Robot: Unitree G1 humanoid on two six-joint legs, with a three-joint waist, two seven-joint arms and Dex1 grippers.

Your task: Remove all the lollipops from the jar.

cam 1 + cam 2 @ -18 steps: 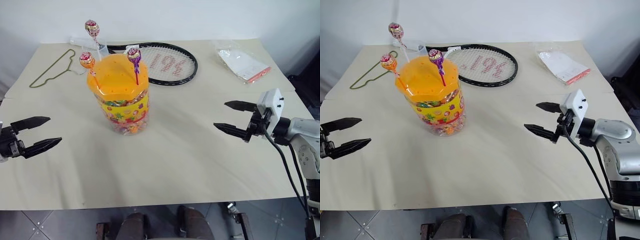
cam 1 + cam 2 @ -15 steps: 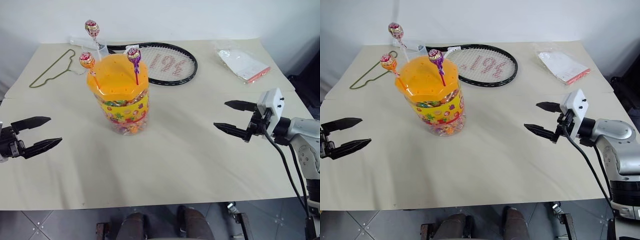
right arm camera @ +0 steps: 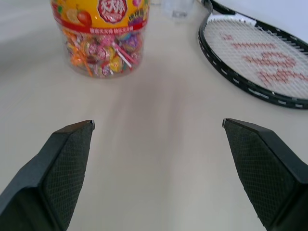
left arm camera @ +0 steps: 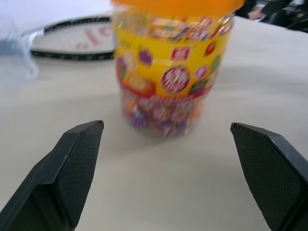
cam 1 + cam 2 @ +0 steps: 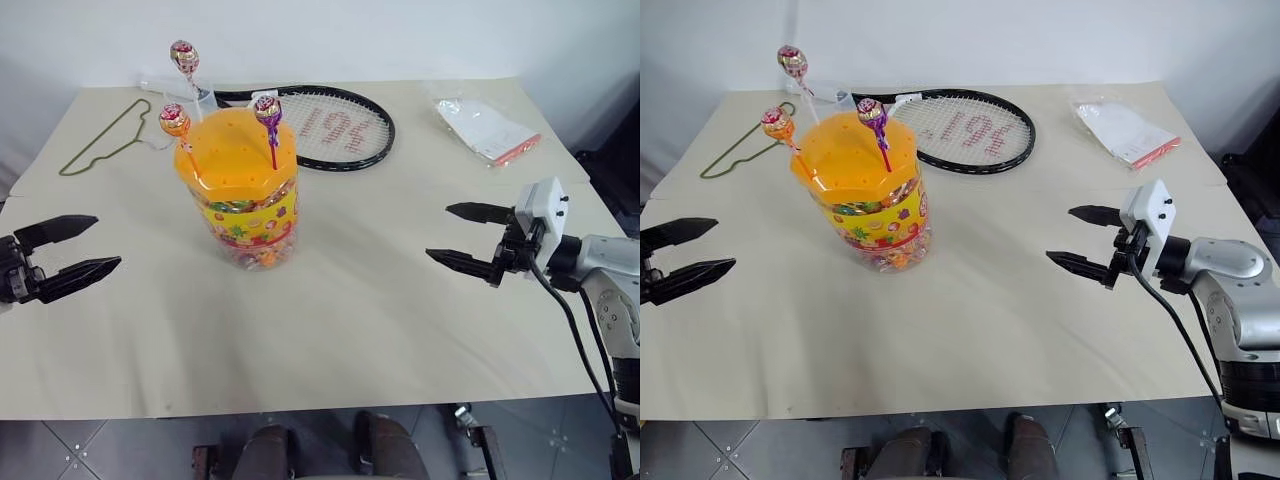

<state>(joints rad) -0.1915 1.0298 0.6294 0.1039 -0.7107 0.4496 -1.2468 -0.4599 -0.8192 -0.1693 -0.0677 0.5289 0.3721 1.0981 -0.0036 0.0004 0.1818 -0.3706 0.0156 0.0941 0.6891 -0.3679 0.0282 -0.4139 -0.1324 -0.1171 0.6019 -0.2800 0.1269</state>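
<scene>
Since the earlier frames the left gripper (image 5: 68,247) has drawn slightly outward toward the table's left edge, while the right gripper (image 5: 467,238) has barely shifted; both hover over the table (image 5: 360,320) with fingers spread wide and nothing between them. The jar (image 5: 240,190) stands between the two grippers and farther out than their fingertips, well apart from both, nearer the left one. Three lollipops (image 5: 268,110) are stuck upright in its holed orange lid, and beyond it lie a racket (image 5: 330,125), a wire hanger (image 5: 100,140) and a plastic packet (image 5: 485,128).
</scene>
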